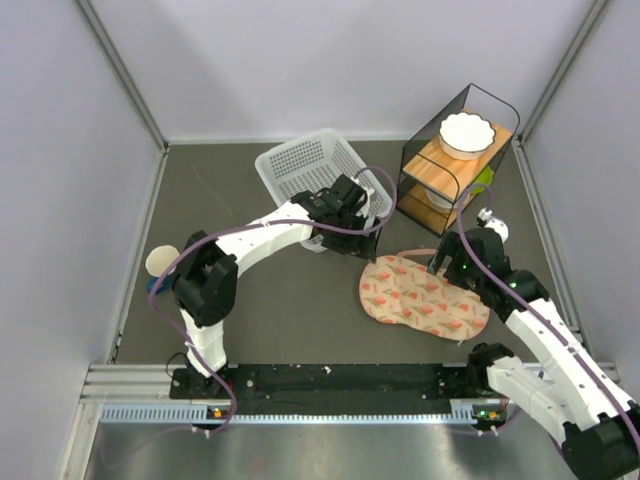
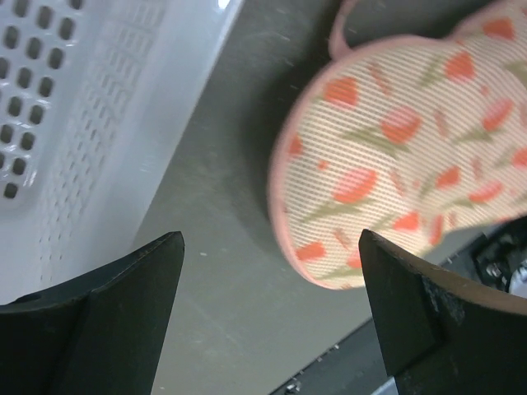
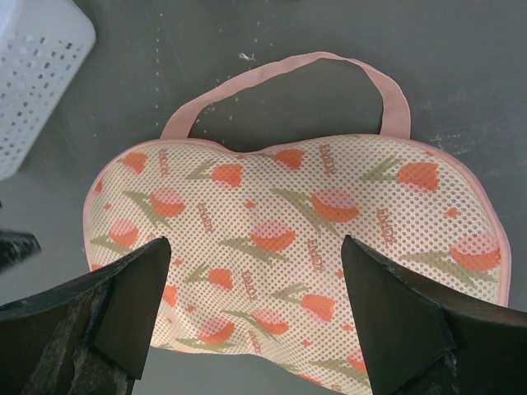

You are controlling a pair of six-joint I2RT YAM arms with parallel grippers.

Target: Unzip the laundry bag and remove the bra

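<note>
Laundry bag [image 1: 420, 297] near basket [image 1: 305, 165], right fingers [image 3: 123, 296] spread

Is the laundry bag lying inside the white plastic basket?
No, the laundry bag lies flat on the dark table, outside the white basket and apart from it.

The laundry bag [image 1: 420, 297] lies flat in the right half of the table, closer to its near edge. It is peanut-shaped beige mesh with red-orange flower prints and pink trim. Its pink strap loop [image 3: 288, 70] points toward the far edge.
</note>
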